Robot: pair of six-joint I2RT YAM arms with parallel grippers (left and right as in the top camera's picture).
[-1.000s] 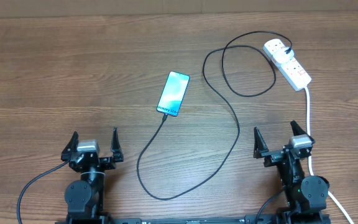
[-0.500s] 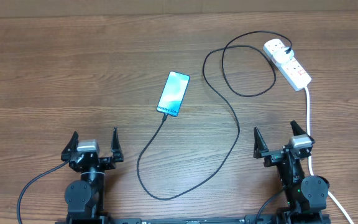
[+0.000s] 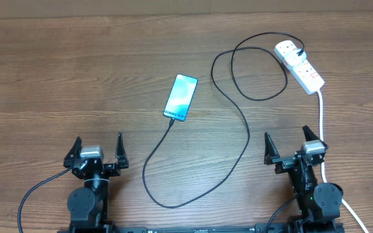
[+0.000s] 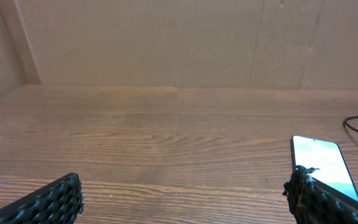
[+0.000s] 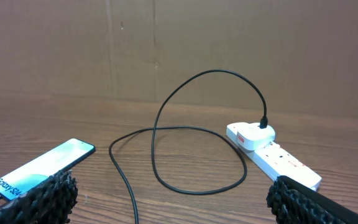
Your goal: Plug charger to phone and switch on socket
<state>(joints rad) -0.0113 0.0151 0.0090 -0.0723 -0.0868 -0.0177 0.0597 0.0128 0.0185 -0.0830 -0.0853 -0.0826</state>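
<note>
Nothing's moved since a second ago; left gripper (image 3: 98, 147) and right gripper (image 3: 291, 145) both sit spread wide, holding nothing. Looks like the charger (image 3: 241, 120) is already in the phone (image 3: 180, 97), so the socket (image 3: 299, 66) is next: far-right, long axis slanting away, nearest the right arm.

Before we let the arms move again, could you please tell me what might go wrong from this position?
1. The charger lies in wide loops between the phone and the socket; an arm reaching across could snag it and pull the tip from the phone.
2. The socket's white cord runs close beside the open right end effector, so a reach may catch it and shift the socket.
3. The red switches are small; a wide-open end effector could miss them.
</note>
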